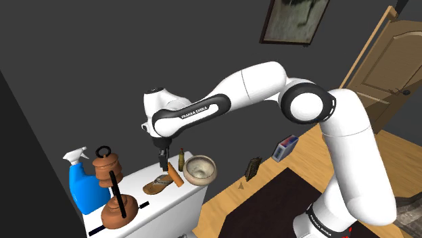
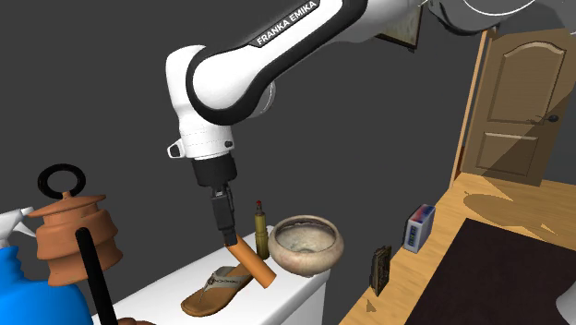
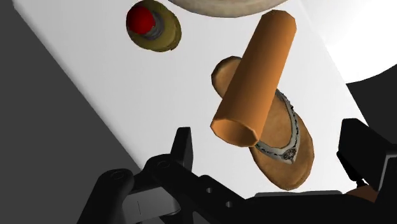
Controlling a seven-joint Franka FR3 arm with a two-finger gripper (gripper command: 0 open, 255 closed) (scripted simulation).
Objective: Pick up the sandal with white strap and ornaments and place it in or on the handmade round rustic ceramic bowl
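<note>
A tan sandal (image 1: 157, 184) (image 2: 217, 286) (image 3: 289, 156) with a pale studded strap lies flat on the white surface (image 2: 295, 282). An orange-brown cylinder (image 2: 251, 261) (image 3: 254, 76) leans tilted across it, raised end toward my gripper. The beige round bowl (image 1: 200, 170) (image 2: 306, 245) (image 3: 222, 6) stands just past the sandal's far end. My gripper (image 1: 162, 161) (image 2: 224, 231) (image 3: 270, 137) hangs open a little above the sandal. Its fingers point down, close to the cylinder's raised end, and nothing is held between them.
An olive bottle with a red cap (image 2: 261, 231) (image 3: 153, 25) stands beside the bowl. A blue spray bottle (image 1: 84, 186) and brown jugs with black handles (image 1: 107, 169) crowd the surface's other end. On the wooden floor sit a small blue-white box (image 1: 286, 148) and a dark rug (image 1: 270, 203).
</note>
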